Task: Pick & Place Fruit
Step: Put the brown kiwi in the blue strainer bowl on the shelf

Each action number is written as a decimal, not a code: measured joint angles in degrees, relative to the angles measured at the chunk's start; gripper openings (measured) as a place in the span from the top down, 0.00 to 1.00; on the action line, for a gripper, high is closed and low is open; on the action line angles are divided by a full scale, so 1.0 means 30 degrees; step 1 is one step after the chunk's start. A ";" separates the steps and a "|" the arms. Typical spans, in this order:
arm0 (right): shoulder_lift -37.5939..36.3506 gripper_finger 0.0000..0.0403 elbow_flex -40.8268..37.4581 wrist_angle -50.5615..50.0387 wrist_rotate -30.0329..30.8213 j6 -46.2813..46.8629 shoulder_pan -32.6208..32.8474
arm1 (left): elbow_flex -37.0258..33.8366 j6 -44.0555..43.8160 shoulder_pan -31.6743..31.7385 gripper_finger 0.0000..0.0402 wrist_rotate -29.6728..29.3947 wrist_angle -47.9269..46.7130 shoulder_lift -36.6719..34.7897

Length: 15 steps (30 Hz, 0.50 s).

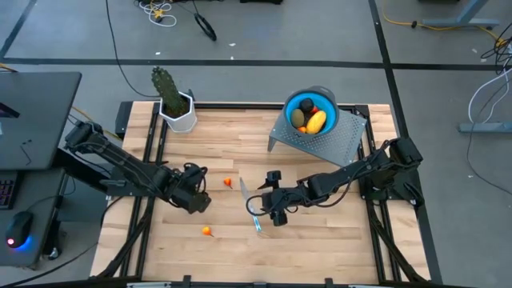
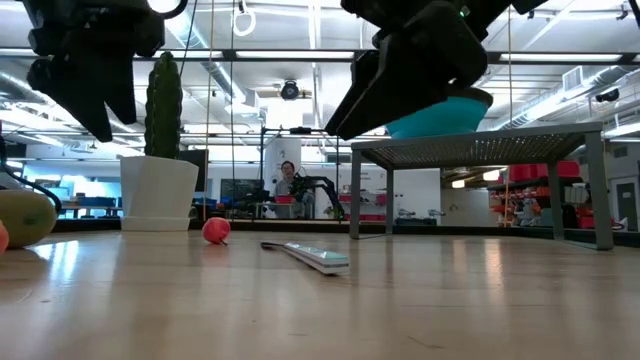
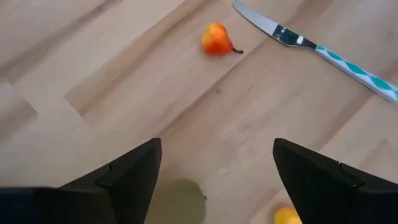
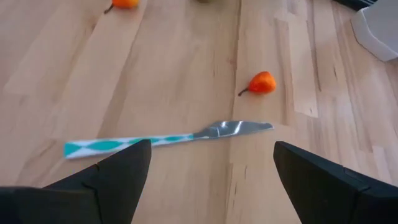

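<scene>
- My left tool [image 1: 194,195] hangs over the left-middle of the desk [image 1: 336,240], its fingers spread wide and empty.
- In the left wrist view an olive-brown fruit [image 3: 177,200] lies on the wood directly below the gap between those fingers, so I judge the coming move to be a straight drop onto it.
- Only part of that olive piece shows, so I cannot tell which way its long axis runs against the fingers.
- A small orange pear-shaped fruit [image 1: 228,182] lies just right of the left tool, its stem pointing toward the knife [image 1: 251,210].
- A second small orange fruit [image 1: 207,232] sits nearer the front edge, close below the left tool; the left arm is the nearer one to both orange pieces.
- My right tool [image 1: 268,205] hovers over the knife at desk centre, fingers fully apart and holding nothing.
- The knife's long axis runs crosswise to the right tool's fingers, blade toward the orange pear.
- The blue bowl [image 1: 326,100] on the perforated metal stand [image 1: 336,144] at far right already holds a yellow oblong fruit [image 1: 316,122], an olive one [image 1: 298,118] and a dark ball [image 1: 306,105].
- The cactus [image 1: 166,86] in its white pot stands at far left, well apart.
</scene>
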 joint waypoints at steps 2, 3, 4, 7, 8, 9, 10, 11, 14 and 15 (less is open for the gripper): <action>0.0000 0.13 0.0000 -0.0084 0.0000 -0.0611 -0.0022 | 0.0000 -0.0759 0.0000 0.22 0.0523 0.0178 0.0000; 0.0000 0.13 0.0000 -0.0075 0.0000 -0.0863 -0.0060 | 0.0000 -0.0850 0.0000 0.22 0.0817 0.0224 0.0000; 0.0000 0.13 0.0000 -0.0015 -0.0007 -0.1141 -0.0108 | 0.0000 -0.0870 0.0000 0.23 0.1094 0.0157 0.0000; 0.0000 0.13 0.0000 0.0292 -0.0015 -0.1805 -0.0392 | 0.0000 -0.0719 -0.0081 0.22 0.1748 0.0245 0.0000; 0.0000 0.13 0.0000 0.0392 -0.0015 -0.2013 -0.0518 | 0.0000 -0.0671 -0.0087 0.22 0.1772 0.0238 0.0000; 0.0000 0.13 0.0000 0.0512 -0.0007 -0.2149 -0.0645 | 0.0000 -0.0639 -0.0087 0.22 0.1776 0.0219 0.0000; 0.0000 0.13 0.0000 0.0655 -0.0010 -0.2291 -0.0778 | 0.0000 -0.0715 -0.0084 0.22 0.1762 0.0219 0.0000; 0.0000 0.13 0.0000 0.0770 -0.0017 -0.2408 -0.0915 | 0.0000 -0.0863 -0.0073 0.22 0.1689 0.0197 0.0000; 0.0000 0.13 0.0000 0.0988 -0.0182 -0.2505 -0.1371 | 0.0000 -0.1231 -0.0078 0.20 0.1395 -0.0166 0.0000; 0.0000 0.13 0.0000 0.1003 -0.0417 -0.2486 -0.1524 | 0.0000 -0.1243 -0.0080 0.18 0.1327 -0.0361 0.0000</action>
